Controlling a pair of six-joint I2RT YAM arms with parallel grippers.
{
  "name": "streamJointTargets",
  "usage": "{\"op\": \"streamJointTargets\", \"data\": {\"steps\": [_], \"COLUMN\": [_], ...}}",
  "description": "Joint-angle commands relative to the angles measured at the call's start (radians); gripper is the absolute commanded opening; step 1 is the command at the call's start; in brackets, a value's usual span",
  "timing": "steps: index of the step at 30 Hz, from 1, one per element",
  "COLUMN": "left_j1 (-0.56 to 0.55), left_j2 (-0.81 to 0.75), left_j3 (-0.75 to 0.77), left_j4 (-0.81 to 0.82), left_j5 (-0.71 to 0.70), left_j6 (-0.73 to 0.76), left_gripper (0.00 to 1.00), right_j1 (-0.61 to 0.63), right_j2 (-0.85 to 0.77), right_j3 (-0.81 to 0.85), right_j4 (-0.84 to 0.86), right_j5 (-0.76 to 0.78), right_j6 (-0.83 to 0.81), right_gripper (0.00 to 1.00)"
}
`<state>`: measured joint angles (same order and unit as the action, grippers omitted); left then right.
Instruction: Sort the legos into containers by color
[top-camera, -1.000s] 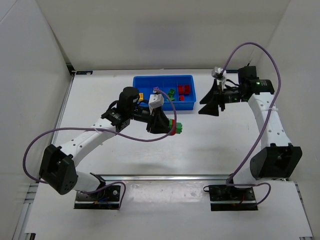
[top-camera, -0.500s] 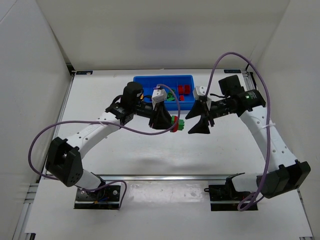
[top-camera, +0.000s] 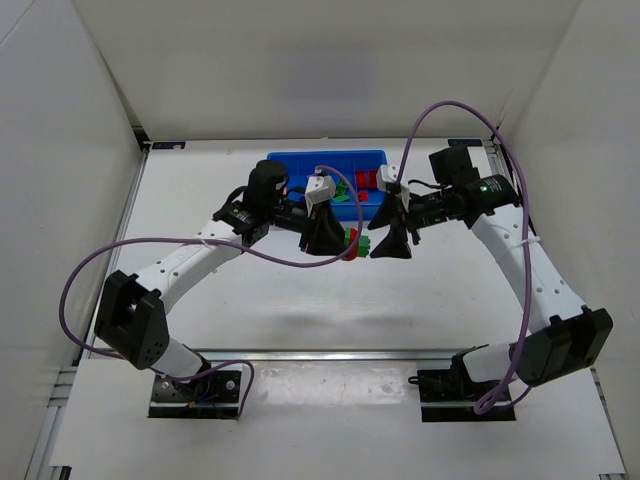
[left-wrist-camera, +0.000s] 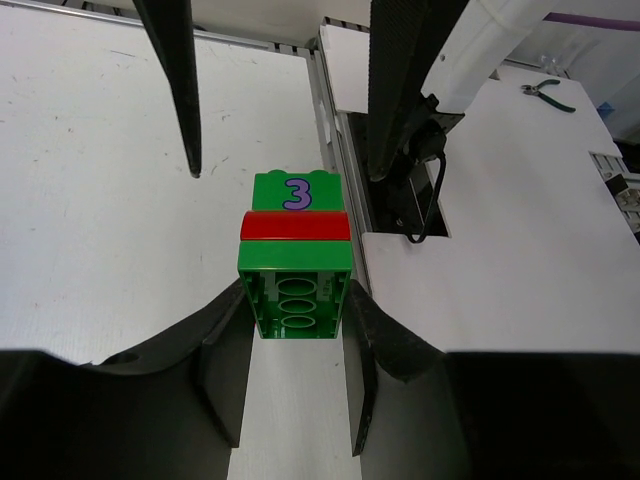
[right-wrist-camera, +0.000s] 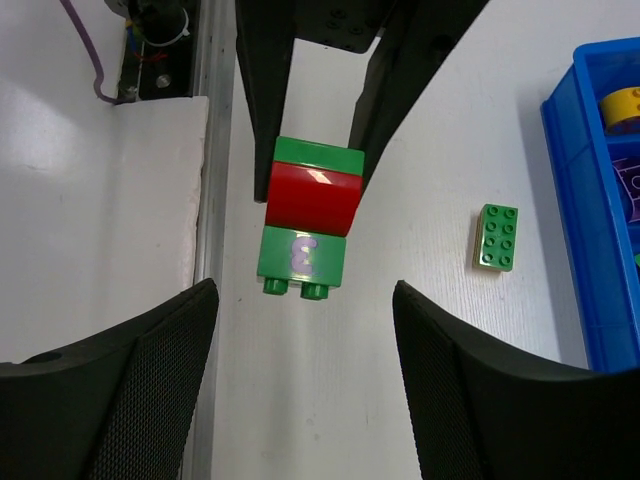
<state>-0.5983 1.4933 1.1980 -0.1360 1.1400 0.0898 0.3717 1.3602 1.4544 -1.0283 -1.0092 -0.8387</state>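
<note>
1. The left claw (left-wrist-camera: 295, 300) is squeezed shut on a brick stack (right-wrist-camera: 308, 222). The stack is a green brick, then a red one, then a green one with a purple 3 on it.
2. Its two fingers (left-wrist-camera: 225, 350) press the sides of the plain green brick. The red brick and the 3 brick poke out past the fingertips.
3. The right claw (right-wrist-camera: 303, 288) faces the left claw, tip to tip. It is open wide and has nothing in it.
4. The right claw's fingers sit one on each side of the 3 brick. There is a gap on both sides, so they do not touch it.
5. One loose green brick (right-wrist-camera: 497, 237) lies studs up on the white table (top-camera: 450, 290). It is a little to the side of both claws, between them and the tray.
6. The blue tray (top-camera: 300, 156) is just behind the claws, on the far side from the arm bases. Both claws are outside it.
7. In the tray, red bricks (top-camera: 366, 180) lie nearest the right claw. Green bricks (top-camera: 343, 187) lie next to them, nearer the left claw.
8. A yellow brick (right-wrist-camera: 625, 105) is in the tray too. Something purple is beside it, but I can only see a bit of it.
</note>
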Motion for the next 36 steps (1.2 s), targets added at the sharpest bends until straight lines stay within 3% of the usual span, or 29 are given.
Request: {"op": "streamJointTargets", "data": {"steps": [1,17,25,29,36], "left_j1": [0.002,-0.038,-0.055,-0.067,-0.081], "left_j2": [-0.025,-0.028,-0.031,-0.034,-0.053], "left_j3": [0.026,0.037,0.043,0.041,0.015], "left_j4": [-0.013,-0.013,-0.007,-0.007,0.024], "left_j5": [0.026,-0.077,-0.105,-0.121,-0.152], "left_j6": [0.028,0.108,0.125,0.136,0.13], "left_gripper": [0.26,0.26,0.26,0.26,0.25], "right_j1": [0.004,0.065,0.069,0.069,0.072], "right_j2": [0.011,0.036,0.045,0.054,0.062], "right_j3": [-0.006,-0.02,-0.04,-0.045,-0.051], "right_j4": [0.062,0.085,0.122,0.149,0.165], "right_j5": [0.004,-0.009,-0.002,0.003,0.027], "right_j6": [0.053,0.11,0.151,0.176,0.199], "right_gripper": [0.74,0.7,0.63,0.53,0.23]}}
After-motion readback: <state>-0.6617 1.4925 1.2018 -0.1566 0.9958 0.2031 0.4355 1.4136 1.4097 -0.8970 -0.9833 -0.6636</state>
